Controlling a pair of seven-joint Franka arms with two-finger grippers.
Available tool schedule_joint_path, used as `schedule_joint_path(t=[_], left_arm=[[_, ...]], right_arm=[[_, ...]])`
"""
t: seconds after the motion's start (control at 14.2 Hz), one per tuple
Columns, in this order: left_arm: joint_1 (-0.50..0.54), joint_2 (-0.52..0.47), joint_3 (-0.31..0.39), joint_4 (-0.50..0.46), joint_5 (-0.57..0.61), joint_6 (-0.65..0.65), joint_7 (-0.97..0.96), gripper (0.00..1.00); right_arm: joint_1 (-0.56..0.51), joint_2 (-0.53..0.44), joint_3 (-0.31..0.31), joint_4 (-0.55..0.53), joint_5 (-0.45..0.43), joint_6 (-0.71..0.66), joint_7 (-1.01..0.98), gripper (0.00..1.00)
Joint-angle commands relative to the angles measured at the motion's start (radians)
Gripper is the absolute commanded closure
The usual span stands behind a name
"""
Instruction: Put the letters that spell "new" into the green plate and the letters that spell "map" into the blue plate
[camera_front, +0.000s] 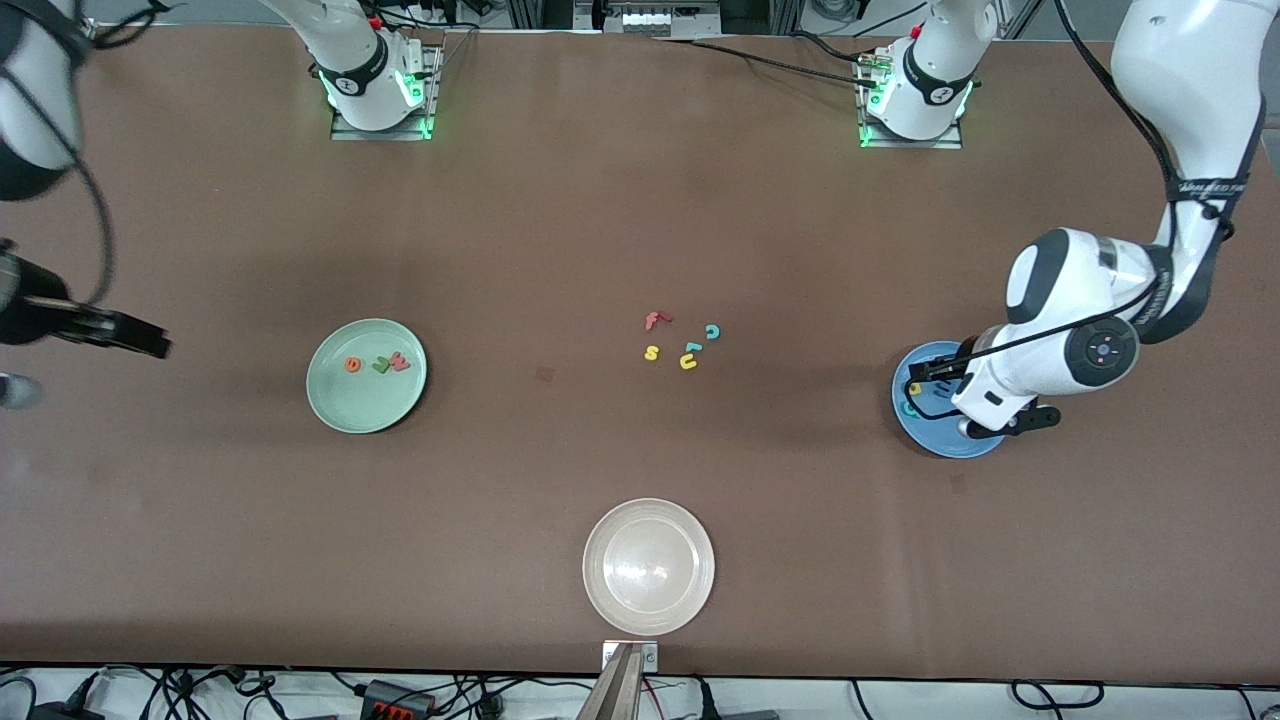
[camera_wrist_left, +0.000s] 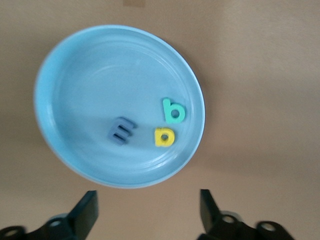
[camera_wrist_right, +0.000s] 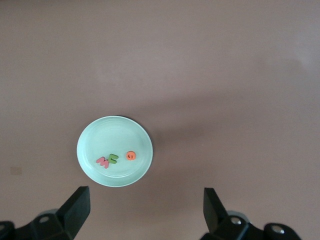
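Note:
The green plate (camera_front: 330, 400) holds the orange "e" (camera_front: 352, 365), dark green "n" (camera_front: 381, 366) and red-pink "w" (camera_front: 400, 362). The same plate (camera_wrist_right: 114, 131) shows in the right wrist view, apart from my open, empty right gripper (camera_wrist_right: 145, 211), which hangs over bare table toward the right arm's end. The blue plate (camera_wrist_left: 90, 75) holds the blue-purple "m" (camera_wrist_left: 121, 131), yellow "a" (camera_wrist_left: 164, 137) and teal "p" (camera_wrist_left: 173, 111). My left gripper (camera_wrist_left: 147, 212) is above that plate's rim, open, nothing between its fingers. In the front view the left hand covers most of the blue plate (camera_front: 935, 435).
A small cluster of loose letters lies mid-table: red "f" (camera_front: 656, 320), teal "c" (camera_front: 712, 331), yellow "s" (camera_front: 651, 352), yellow "u" (camera_front: 688, 363) and a small teal piece (camera_front: 692, 348). A cream-white plate (camera_front: 648, 520) stands nearer the front camera.

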Motion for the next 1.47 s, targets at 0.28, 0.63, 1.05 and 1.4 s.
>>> schedule_joint_path(t=[0.28,0.63,1.05,1.4], left_arm=[[0.012,-0.031,-0.043,0.26,0.016,-0.339,0.229,0.0],[-0.09,-0.22,0.181,0.239,-0.054,-0.397,0.516,0.0],[-0.295,-0.579,0.475,-0.061,-0.232,-0.189,0.563,0.0],[-0.356,-0.594,0.48,-0.044,-0.182,-0.259,0.489,0.0]], right_arm=[[-0.181,-0.163,0.155,-0.064,0.011,-0.015,-0.168,0.0],[-0.176,-0.196,0.164,-0.145,0.006,-0.01,-0.151,0.0],[-0.161,-0.345,0.167,-0.36,-0.03,0.112,-0.153,0.0],[-0.16,-0.347,0.166,-0.37,-0.029,0.114,-0.154,0.0]])
